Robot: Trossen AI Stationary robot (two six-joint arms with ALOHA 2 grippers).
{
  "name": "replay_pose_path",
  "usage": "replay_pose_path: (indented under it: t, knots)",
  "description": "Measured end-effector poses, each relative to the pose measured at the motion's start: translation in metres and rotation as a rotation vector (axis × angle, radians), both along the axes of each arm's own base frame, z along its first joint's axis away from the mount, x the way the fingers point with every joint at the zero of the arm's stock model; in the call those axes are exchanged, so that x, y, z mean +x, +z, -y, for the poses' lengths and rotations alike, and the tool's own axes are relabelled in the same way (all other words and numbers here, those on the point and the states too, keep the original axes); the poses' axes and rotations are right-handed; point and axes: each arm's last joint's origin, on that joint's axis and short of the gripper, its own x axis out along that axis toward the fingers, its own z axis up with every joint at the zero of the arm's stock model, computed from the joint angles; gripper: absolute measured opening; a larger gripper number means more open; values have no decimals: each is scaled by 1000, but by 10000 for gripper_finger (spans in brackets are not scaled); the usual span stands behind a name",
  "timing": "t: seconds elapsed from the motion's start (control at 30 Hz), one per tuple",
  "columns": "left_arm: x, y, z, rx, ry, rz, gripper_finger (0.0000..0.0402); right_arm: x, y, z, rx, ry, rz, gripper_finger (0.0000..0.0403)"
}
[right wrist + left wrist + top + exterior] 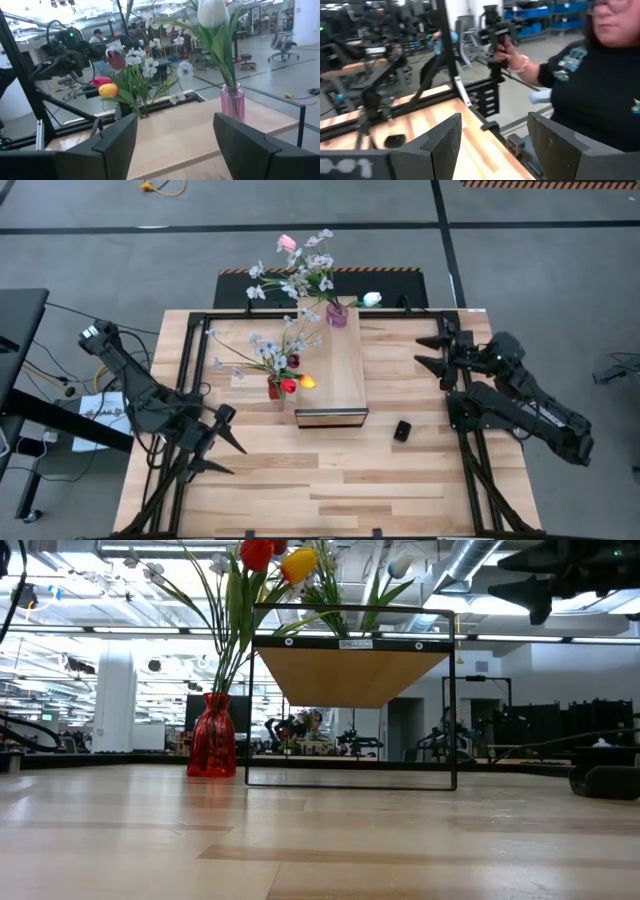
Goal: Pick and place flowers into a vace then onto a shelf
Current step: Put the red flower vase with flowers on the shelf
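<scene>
Your pink vase (337, 314) with its flowers (305, 265) already stands at the shelf's (340, 370) far end, so that bouquet looks placed. The red vase (275, 388) sits on the counter (300, 480) just beside the shelf (likely next to lift). Left gripper (222, 442) and right gripper (432, 352) both wait partly open, empty.

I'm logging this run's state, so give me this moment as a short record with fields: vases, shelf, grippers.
pink vase: on the shelf's far end, holding flowers
red vase: on the table beside the shelf, holding flowers
shelf: mid-table
left gripper: open, empty, near table's left side
right gripper: open, empty, facing the shelf from the right
small black object: on the table near the shelf
</scene>
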Motion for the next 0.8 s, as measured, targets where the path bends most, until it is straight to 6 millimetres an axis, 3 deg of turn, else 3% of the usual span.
replay_pose_path:
  t: [0.27, 0.4, 0.63, 0.8]
  knots:
    - [11, -1, 9, 81, 40, 83, 217, -3, -17, -3, 1, 6, -1, 256]
    - [12, 16, 8, 93, 117, 143, 217, -3, -25, -3, 9, 7, -11, 256]
    - [-3, 44, 18, 128, 59, 237, 217, -3, -25, -3, 4, 8, -7, 256]
    - [-19, 45, 26, 178, 275, 163, 217, -3, -25, -3, 14, 9, -6, 256]
